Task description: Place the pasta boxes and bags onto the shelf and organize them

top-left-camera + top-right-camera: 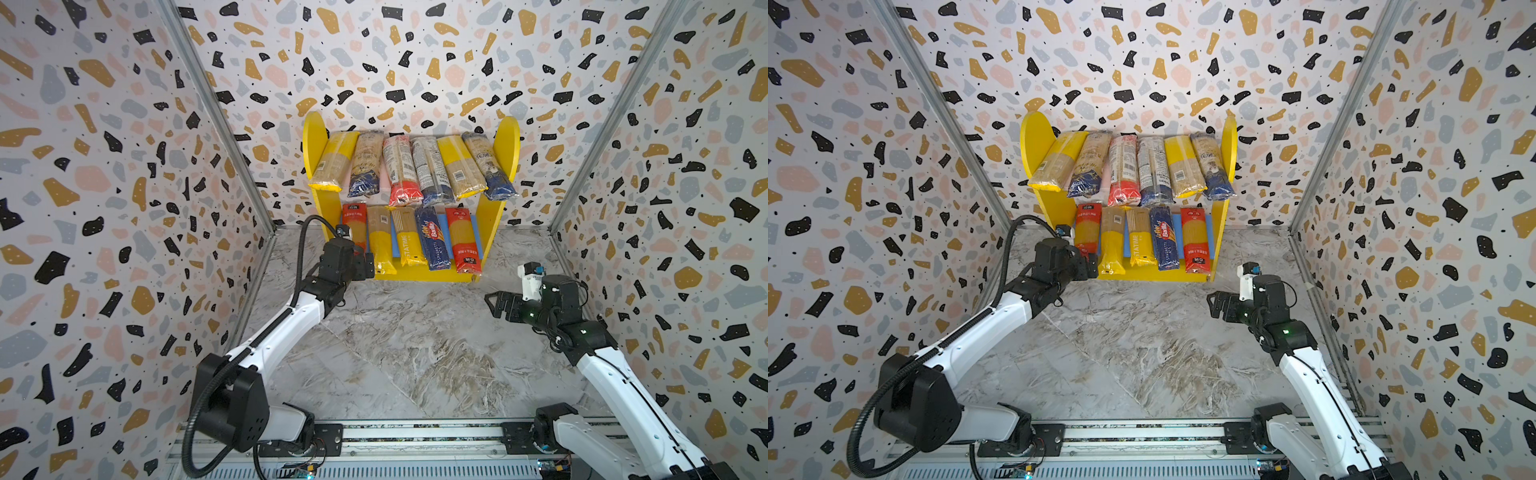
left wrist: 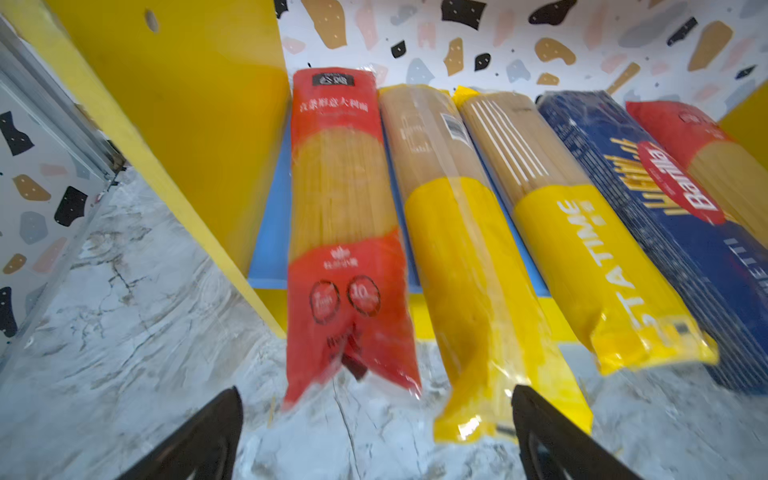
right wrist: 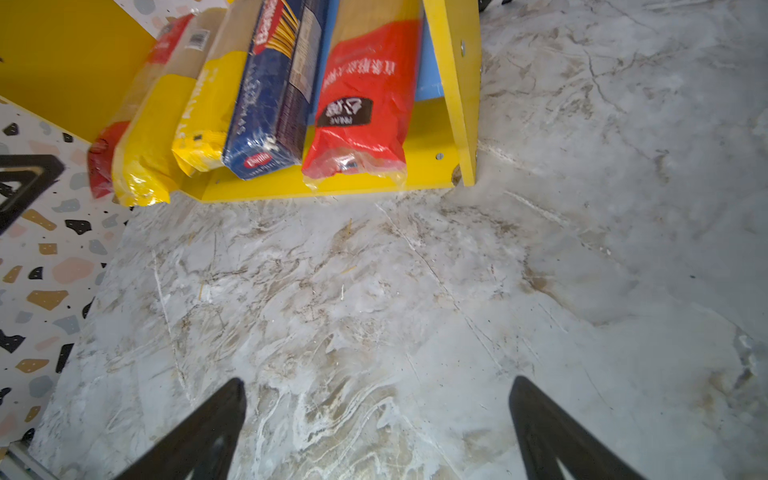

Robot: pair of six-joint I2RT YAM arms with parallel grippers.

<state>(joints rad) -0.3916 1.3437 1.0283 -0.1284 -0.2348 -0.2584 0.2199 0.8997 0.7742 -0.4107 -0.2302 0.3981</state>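
Left gripper [image 2: 376, 432]: your fingers [image 2: 216, 424] stand wide apart with nothing between them. The near end of the left red pack [image 2: 345, 232] hangs just beyond them; you cannot tell from the wrist view whether it touches them.
Right gripper [image 3: 376, 428]: spread as well and empty. It hangs over the bare table [image 3: 415, 291], to the near right of the shelf [image 1: 509, 145] and apart from it.
Lower row: five packs lie side by side on the blue board [image 2: 270, 208], with their near ends sticking out over the yellow front base [image 3: 332, 187]. From left to right you have the left red pack, a yellow-ended pack [image 2: 469, 249], the STATIME pack [image 2: 582, 257], the Barilla pack [image 2: 665, 232] and a second red pack [image 1: 463, 241].
Upper row [image 1: 401, 170]: six packs lean in a line on the tier above, near ends overhanging its front edge. From left to right the ends are yellow, dark blue, red, dark blue, yellow, dark blue.
Shelf: it stands at the far middle of the table, against the back wall.
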